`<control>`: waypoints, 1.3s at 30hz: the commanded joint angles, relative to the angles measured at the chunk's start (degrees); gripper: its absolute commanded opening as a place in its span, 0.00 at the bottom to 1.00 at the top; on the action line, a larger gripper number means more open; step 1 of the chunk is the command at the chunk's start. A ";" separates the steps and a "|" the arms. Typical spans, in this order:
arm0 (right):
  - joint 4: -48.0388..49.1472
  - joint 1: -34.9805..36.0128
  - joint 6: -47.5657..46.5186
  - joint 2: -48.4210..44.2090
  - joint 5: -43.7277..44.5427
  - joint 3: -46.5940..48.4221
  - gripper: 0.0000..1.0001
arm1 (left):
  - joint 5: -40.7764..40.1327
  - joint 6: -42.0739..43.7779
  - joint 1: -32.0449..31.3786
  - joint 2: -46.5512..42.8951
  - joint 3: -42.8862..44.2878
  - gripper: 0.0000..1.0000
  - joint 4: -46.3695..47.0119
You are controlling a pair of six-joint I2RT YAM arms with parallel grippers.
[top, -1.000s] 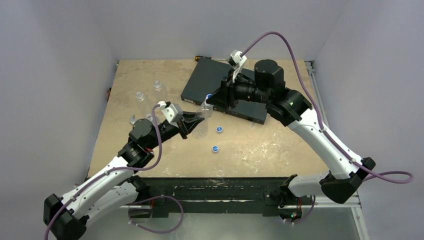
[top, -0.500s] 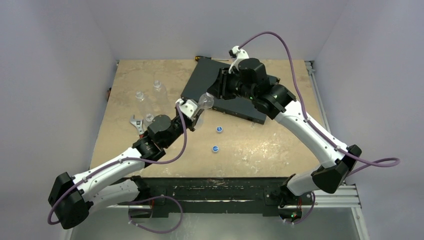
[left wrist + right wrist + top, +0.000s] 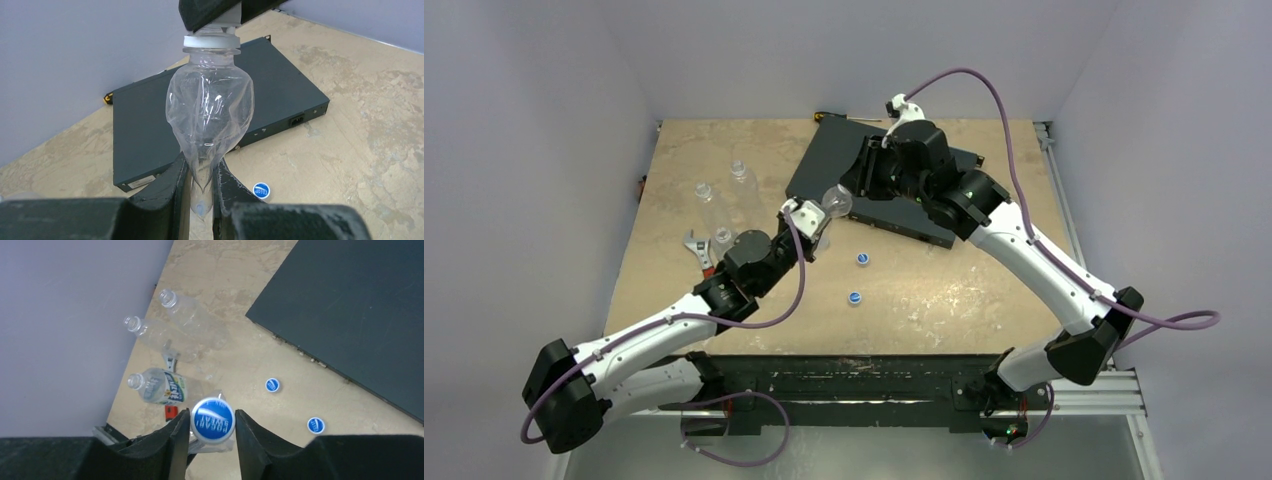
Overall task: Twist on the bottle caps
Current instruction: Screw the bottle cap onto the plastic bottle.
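A crushed clear bottle [image 3: 210, 110] is held off the table, neck pointing away from my left gripper [image 3: 201, 185], which is shut on its pinched base. My right gripper [image 3: 212, 426] is partly open around a blue bottle cap [image 3: 212, 419] sitting at that bottle's neck; its white neck ring [image 3: 211, 42] shows just under the right fingers. In the top view the bottle [image 3: 834, 203] hangs between the left gripper [image 3: 809, 225] and the right gripper [image 3: 856, 190]. Two loose caps [image 3: 862, 258] [image 3: 854, 297] lie on the table, and three open bottles [image 3: 185, 312] [image 3: 150, 332] [image 3: 160, 386] stand at the left.
A flat black box [image 3: 844, 160] lies at the back middle of the table, right behind the held bottle. A wrench [image 3: 694, 247] lies at the left next to the labelled bottle [image 3: 721, 238]. The side wall is close to the bottles at the left.
My left arm has brought the bottle down and back to the right gripper. The right wrist has turned and come down over the neck. Little has moved in the last half second.
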 commanded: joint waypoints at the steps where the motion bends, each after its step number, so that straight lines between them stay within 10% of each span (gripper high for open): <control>1: -3.48 2.27 1.03 -2.46 -3.16 3.07 0.52 | 1.81 -2.47 -0.39 -2.60 -0.01 0.00 4.44; 5: -3.46 2.27 -0.80 -4.60 -1.93 3.34 0.86 | 3.72 -4.16 -0.34 -3.98 -1.98 0.00 3.82; 9: -4.13 2.13 -4.60 -7.03 -1.48 3.21 0.98 | 6.90 -5.21 -0.21 -5.68 -3.41 0.00 2.80; 19: -3.54 -7.62 -30.80 -14.63 -31.51 -3.15 0.97 | 40.02 -12.01 9.77 -12.06 -4.80 0.00 -0.79; 23: -4.93 -7.92 -35.69 -14.63 -43.67 -4.67 0.79 | 49.14 -14.99 10.91 -12.80 -4.54 0.00 -1.29; 39: -7.53 -7.77 -38.57 -14.82 -50.26 -5.72 0.65 | 57.47 -19.59 11.06 -11.48 -3.98 0.00 0.79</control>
